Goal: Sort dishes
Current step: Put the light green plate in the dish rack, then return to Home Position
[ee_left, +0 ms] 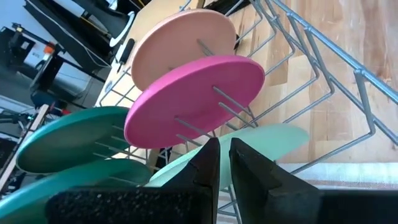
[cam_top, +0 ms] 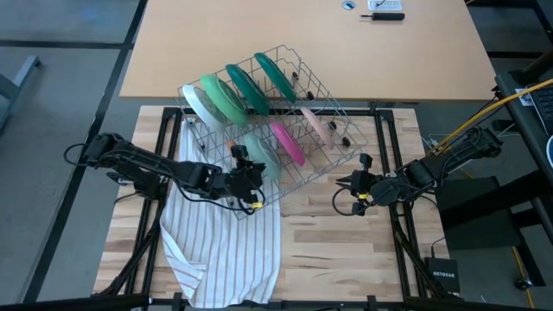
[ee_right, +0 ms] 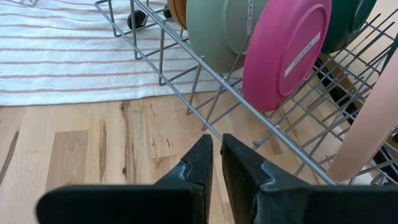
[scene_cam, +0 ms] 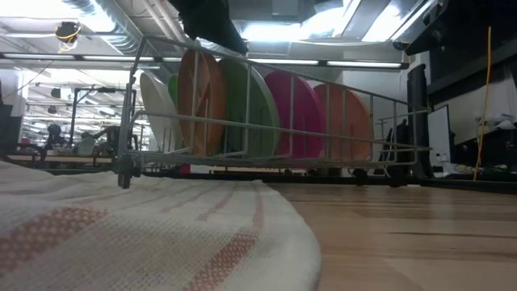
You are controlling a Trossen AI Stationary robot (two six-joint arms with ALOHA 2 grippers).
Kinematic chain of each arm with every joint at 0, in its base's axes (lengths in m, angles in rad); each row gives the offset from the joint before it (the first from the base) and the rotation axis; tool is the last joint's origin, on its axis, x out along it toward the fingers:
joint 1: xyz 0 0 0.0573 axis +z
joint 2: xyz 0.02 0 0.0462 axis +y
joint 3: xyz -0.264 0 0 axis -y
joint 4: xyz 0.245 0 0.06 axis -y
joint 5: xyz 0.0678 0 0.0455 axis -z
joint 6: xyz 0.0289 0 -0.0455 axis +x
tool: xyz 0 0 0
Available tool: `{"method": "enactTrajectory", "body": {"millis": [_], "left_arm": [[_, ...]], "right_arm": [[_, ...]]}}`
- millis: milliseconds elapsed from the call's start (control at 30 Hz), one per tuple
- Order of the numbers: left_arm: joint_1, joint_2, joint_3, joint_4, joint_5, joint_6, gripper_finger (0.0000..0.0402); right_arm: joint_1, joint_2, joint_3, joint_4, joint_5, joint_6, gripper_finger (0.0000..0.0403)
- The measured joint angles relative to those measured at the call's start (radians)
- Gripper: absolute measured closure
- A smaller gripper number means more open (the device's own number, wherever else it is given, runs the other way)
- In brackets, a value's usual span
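A wire rack [cam_top: 285, 130] stands slantwise on the wooden table, its left end on the white striped cloth [cam_top: 225, 242]. The dishes stand on edge in it: dark green plates [cam_top: 276, 73], a light green one, a white one, a magenta plate [ee_left: 193, 102], a peach-pink plate [ee_left: 180, 43], a pale green plate [ee_left: 273, 140] and a brown-orange one [scene_cam: 202, 101]. My left gripper [ee_left: 224, 149], shut, hovers over the rack's near left corner, just by the pale green plate. My right gripper [ee_right: 216, 146] is shut with nothing between its fingers, above bare wood by the rack's near right side. My left gripper comes slanting down from the table's left, and its shut fingertips [ee_left: 208, 155] stand right in front of the pale green plate's upper rim [ee_left: 186, 165]. I cannot tell whether they touch it. The plate stays on edge in the rack.
Bare wood [cam_top: 346, 259] lies near and right of the rack. The cloth hangs toward the near left edge. A tan tabletop [cam_top: 302, 34] adjoins the far side, with a small dark tool [cam_top: 384, 13] on it. A black box [cam_top: 445, 276] sits at the near right.
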Motion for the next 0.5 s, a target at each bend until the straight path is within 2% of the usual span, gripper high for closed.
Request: {"method": "enactTrajectory", "body": {"millis": [267,500], "left_arm": [[-0.029,-0.041,0.000,0.073,-0.002,0.003,0.0373],[-0.094,-0.167,0.000,0.066,-0.002,-0.074,0.0373]], "right_arm": [[0.000,0.000,0.000,0.000,0.000,0.000,0.0364],[0.000,-0.035,0.018,-0.009,0.000,0.001,0.0364]]}}
